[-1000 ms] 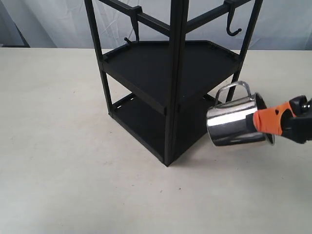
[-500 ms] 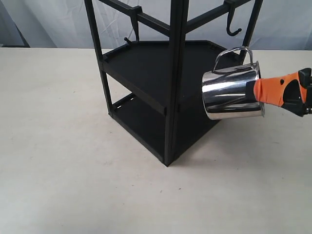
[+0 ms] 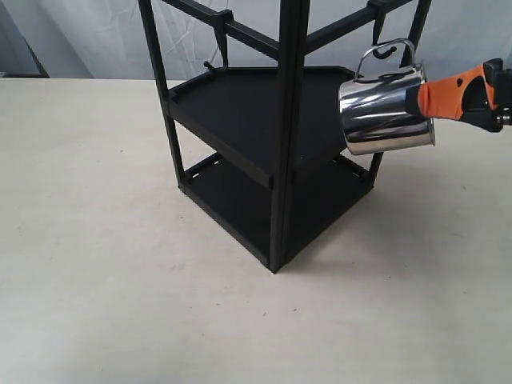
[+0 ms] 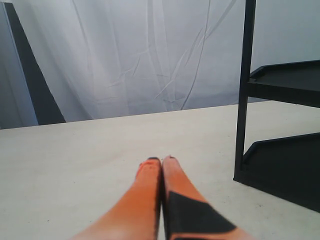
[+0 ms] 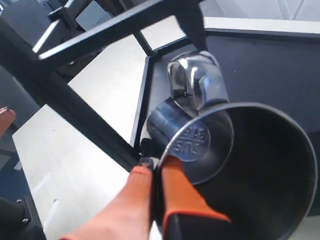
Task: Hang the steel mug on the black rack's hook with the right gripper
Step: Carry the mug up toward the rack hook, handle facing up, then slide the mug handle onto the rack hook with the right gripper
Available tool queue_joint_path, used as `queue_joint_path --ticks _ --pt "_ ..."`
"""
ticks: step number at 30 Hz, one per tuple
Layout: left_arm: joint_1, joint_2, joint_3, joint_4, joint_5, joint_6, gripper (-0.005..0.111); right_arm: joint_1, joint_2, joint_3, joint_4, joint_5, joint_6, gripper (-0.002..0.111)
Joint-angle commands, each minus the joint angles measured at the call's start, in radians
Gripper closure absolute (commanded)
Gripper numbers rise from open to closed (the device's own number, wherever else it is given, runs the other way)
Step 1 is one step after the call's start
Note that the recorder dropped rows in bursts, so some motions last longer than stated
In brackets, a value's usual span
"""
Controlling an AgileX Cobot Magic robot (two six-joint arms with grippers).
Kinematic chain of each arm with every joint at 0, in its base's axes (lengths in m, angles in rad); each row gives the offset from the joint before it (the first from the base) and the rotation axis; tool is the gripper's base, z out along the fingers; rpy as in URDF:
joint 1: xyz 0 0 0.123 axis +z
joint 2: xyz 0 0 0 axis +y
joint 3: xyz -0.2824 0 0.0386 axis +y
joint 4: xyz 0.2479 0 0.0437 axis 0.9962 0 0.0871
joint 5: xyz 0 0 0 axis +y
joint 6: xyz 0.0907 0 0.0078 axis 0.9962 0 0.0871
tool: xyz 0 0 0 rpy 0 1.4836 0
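The steel mug [image 3: 382,114] hangs in the air, tilted on its side beside the upper tier of the black rack [image 3: 286,136]. My right gripper [image 3: 416,100] is shut on the mug's rim wall, one orange finger inside and one outside. The mug's looped handle [image 3: 386,56] points up and overlaps the curved hook [image 3: 387,51] under the top bar. I cannot tell whether the hook passes through the loop. In the right wrist view the mug [image 5: 240,165] opens toward the camera, its handle [image 5: 192,80] just below a black bar [image 5: 115,25], with the gripper [image 5: 156,162] pinching the rim.
A narrower hook with a knob tip [image 3: 216,50] hangs from the rack's left top bar. My left gripper [image 4: 161,161] rests shut and empty over the table [image 4: 100,150], near a rack post [image 4: 245,90]. White curtain backs the scene.
The right gripper has lifted the mug from beside the lower tier up to the top bar, bringing the handle loop to the curved hook. The mug's tilt has levelled slightly.
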Motion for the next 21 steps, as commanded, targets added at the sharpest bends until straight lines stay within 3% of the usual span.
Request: queue_joint_path --ticks 1,17,19,21 --pt "-0.005 -0.005 0.0 0.0 -0.005 -0.002 0.105 -0.001 0.086 -0.025 0.032 0.007 0.009 0.109" --pt "-0.005 -0.005 0.0 0.002 -0.005 -0.002 0.105 -0.001 0.162 -0.025 -0.051 0.007 0.009 0.109" --pt "-0.005 -0.005 0.0 0.002 -0.005 -0.002 0.105 -0.001 0.162 -0.025 -0.052 0.007 0.013 0.1" --pt "-0.005 -0.005 0.0 0.002 -0.005 -0.002 0.105 -0.001 0.162 -0.025 -0.05 0.007 0.027 0.073"
